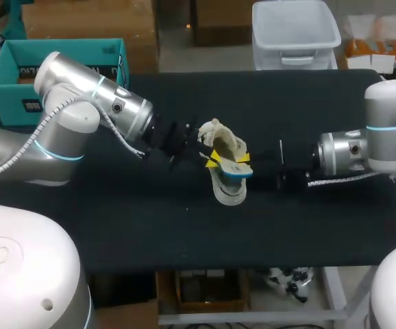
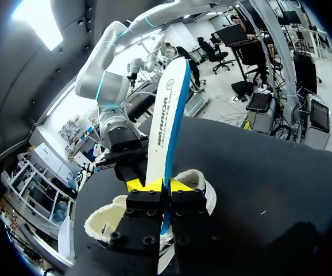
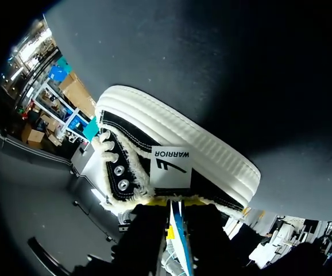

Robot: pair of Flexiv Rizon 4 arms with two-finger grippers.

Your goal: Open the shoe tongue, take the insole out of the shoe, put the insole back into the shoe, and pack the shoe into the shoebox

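Note:
A black shoe with a white sole and cream fleece lining stands upright at the middle of the black table. A white insole with a blue edge sticks out of it. My left gripper comes in from the left and is shut on the insole, which stands up between its yellow tips above the shoe's fleece opening. My right gripper meets it from the right. In the right wrist view the insole's thin edge runs through that gripper, right under the shoe.
A teal open box stands at the table's far left rear, behind my left arm. Bare black tabletop lies in front of the shoe and to its far side.

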